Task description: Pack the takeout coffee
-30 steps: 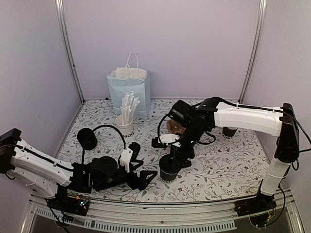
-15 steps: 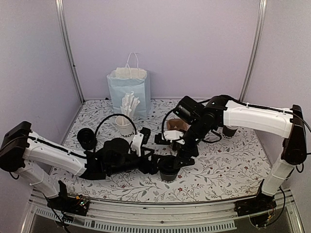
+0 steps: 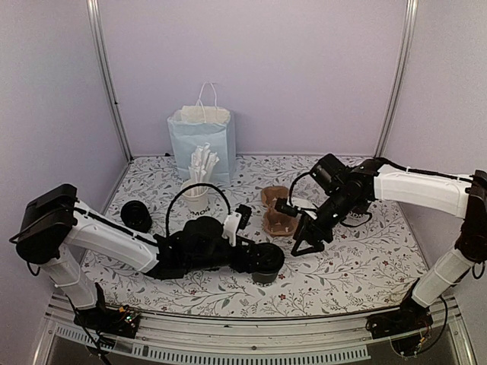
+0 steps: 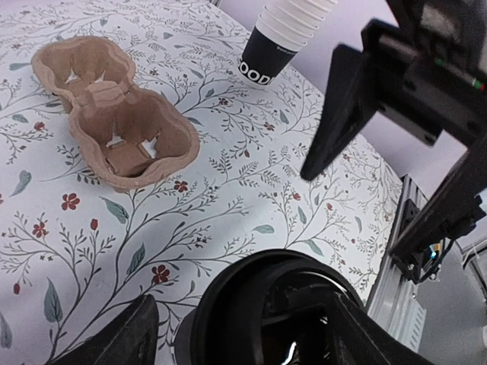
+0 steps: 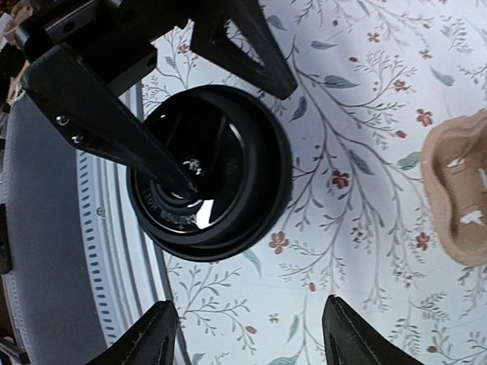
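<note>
A black paper cup with a black round lid (image 3: pixel 266 263) stands near the front middle; it also shows in the left wrist view (image 4: pixel 259 304) and the right wrist view (image 5: pixel 209 171). My left gripper (image 3: pixel 261 257) is open, with one finger on each side of this cup (image 4: pixel 243 334). My right gripper (image 3: pixel 304 234) is open and empty, hanging to the right of the cup, its fingertips over bare table (image 5: pixel 251 334). The brown two-hole carrier (image 3: pixel 278 212) lies empty just behind the cup (image 4: pixel 106 122).
A stack of cups in a black cup (image 4: pixel 270 53) stands to the right of the carrier. A loose black lid (image 3: pixel 137 217) lies at the left. The white cup of straws (image 3: pixel 198 186) and the pale blue bag (image 3: pixel 202 141) stand at the back. The table's front rail (image 5: pixel 114 251) is close.
My left gripper has swung right and now straddles the lidded cup. My right gripper has left the cup's top and drawn back to the right and up.
</note>
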Controlling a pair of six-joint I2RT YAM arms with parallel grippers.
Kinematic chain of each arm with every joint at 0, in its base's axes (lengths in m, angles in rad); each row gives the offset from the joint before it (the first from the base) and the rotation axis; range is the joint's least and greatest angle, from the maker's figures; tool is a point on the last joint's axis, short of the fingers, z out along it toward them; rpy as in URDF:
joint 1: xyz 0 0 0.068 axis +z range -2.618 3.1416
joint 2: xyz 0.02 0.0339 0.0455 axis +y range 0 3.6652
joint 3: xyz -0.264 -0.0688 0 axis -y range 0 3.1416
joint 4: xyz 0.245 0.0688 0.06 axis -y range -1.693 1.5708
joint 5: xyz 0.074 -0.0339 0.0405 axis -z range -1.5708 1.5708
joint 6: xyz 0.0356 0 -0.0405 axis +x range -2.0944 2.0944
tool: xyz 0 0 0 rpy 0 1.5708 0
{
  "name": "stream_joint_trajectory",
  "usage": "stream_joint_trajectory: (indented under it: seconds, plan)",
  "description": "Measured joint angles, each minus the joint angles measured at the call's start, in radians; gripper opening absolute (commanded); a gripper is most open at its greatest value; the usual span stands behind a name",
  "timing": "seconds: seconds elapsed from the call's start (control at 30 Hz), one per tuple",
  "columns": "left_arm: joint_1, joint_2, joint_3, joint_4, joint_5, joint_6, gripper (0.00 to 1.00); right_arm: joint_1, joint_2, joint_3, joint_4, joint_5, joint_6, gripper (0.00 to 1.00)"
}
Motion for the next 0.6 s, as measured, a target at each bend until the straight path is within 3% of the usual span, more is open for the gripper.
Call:
stream_joint_trajectory:
  seconds: [0.27,0.6]
  plan:
    - [0.000,0.039,0.018,0.042,0.016,-0.055,0.66,0.004,0.076,-0.031,0.008,-0.189,0.034,0.58]
    - [0.000,0.050,0.011,0.071,0.026,-0.101,0.62,0.004,0.160,-0.024,0.009,-0.257,0.048,0.51]
